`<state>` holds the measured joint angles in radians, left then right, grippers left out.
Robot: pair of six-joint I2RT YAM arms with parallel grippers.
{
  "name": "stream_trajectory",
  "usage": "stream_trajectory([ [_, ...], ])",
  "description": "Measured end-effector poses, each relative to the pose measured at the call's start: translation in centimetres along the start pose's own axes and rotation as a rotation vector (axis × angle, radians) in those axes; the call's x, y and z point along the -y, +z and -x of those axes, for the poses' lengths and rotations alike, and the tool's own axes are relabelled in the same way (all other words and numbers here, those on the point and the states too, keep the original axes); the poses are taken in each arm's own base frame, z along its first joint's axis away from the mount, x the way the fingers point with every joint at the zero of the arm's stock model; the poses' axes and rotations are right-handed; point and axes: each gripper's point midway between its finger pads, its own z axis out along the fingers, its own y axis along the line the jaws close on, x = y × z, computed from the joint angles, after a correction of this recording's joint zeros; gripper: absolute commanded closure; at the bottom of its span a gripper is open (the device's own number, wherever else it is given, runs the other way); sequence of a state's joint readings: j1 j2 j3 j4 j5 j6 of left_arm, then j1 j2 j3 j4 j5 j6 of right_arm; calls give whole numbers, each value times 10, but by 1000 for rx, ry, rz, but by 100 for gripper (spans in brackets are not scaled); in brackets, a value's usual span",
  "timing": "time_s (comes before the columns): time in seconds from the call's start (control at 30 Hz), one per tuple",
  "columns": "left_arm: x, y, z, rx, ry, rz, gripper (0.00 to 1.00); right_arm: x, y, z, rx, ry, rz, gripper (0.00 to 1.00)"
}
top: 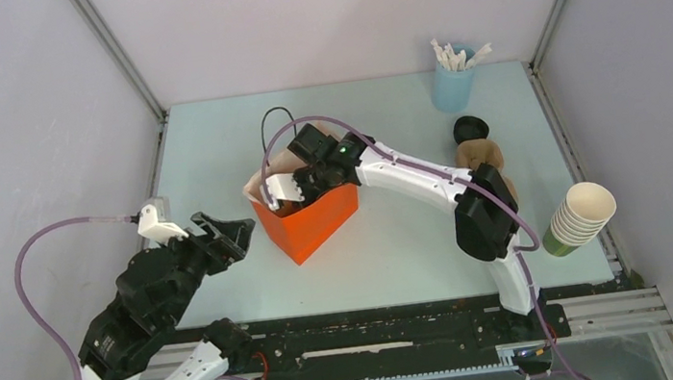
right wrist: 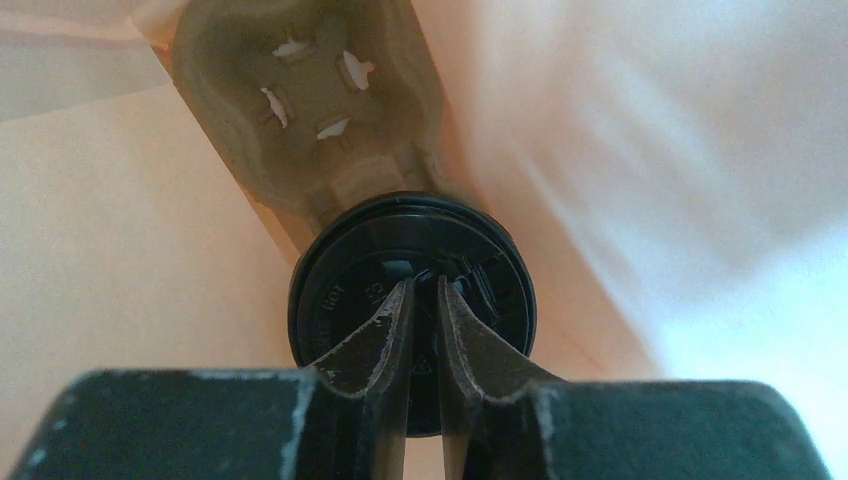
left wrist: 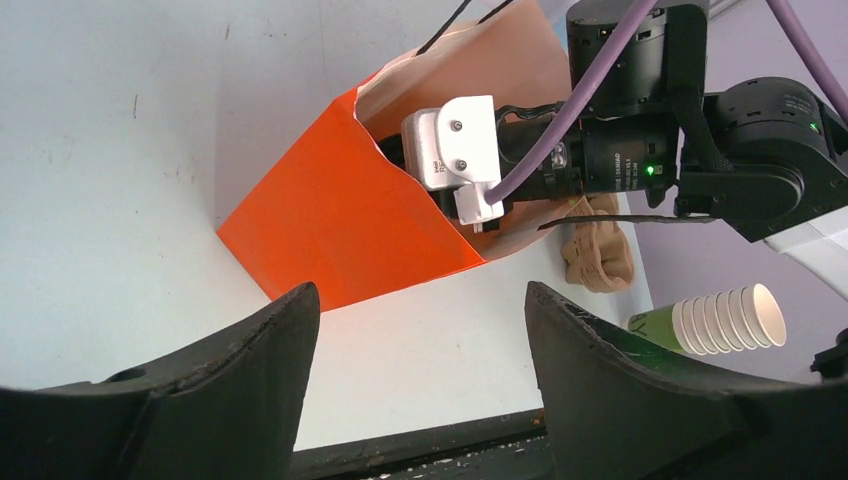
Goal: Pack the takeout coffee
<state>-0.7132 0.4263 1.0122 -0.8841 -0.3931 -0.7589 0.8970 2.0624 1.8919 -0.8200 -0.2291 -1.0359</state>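
The orange bag (top: 312, 220) stands open in the middle of the table and also shows in the left wrist view (left wrist: 340, 230). My right gripper (top: 299, 194) reaches down into it. In the right wrist view its jaws (right wrist: 425, 285) are nearly closed, with nothing between them, and their tips are right at the round black lid (right wrist: 340, 300) of the takeout coffee. The cup sits in one well of a brown pulp carrier (right wrist: 310, 90) inside the bag, and its green body is hidden. My left gripper (top: 232, 237) is open and empty, left of the bag, and also shows in the left wrist view (left wrist: 420, 290).
A pale blue cup of white sticks (top: 452, 87) stands at the back right. A loose black lid (top: 470, 127) and brown pulp carriers (top: 481, 158) lie right of the bag. A stack of lidless green cups (top: 580, 216) stands upright at the right edge.
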Motion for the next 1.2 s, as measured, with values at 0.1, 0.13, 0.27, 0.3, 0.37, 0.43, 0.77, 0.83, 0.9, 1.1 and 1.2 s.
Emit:
stream_trajectory([
  [0.1, 0, 0, 0, 1, 0, 1, 20, 1, 5, 2, 26, 6, 13, 78],
  [0.13, -1, 0, 0, 1, 1, 2, 20, 1, 7, 2, 34, 7, 15, 78],
  [0.27, -1, -2, 1, 8, -2, -1, 20, 4, 8, 5, 56, 13, 24, 78],
  [0.3, -1, -3, 1, 9, -3, -1, 20, 5, 7, 5, 55, 16, 26, 78],
  [0.37, -2, -3, 1, 8, -2, -1, 20, 6, 5, 5, 49, 20, 29, 78],
  [0.43, -2, -3, 1, 7, -2, -1, 20, 5, 3, 3, 40, 22, 32, 78],
  [0.77, -1, -3, 0, 1, -1, -6, 20, 4, 1, -2, 19, 26, 36, 81],
  [0.83, -1, -3, 0, 1, -1, -6, 20, 5, 2, -1, 31, 29, 38, 81],
  [0.9, -1, -3, 0, 1, -1, -6, 20, 6, 4, -2, 43, 35, 41, 81],
  [1.1, -1, -3, 0, 1, -1, -5, 20, 8, 6, 0, 75, 48, 47, 79],
  [1.2, -1, -3, 0, 0, 0, -6, 20, 10, 4, 0, 67, 51, 41, 75],
])
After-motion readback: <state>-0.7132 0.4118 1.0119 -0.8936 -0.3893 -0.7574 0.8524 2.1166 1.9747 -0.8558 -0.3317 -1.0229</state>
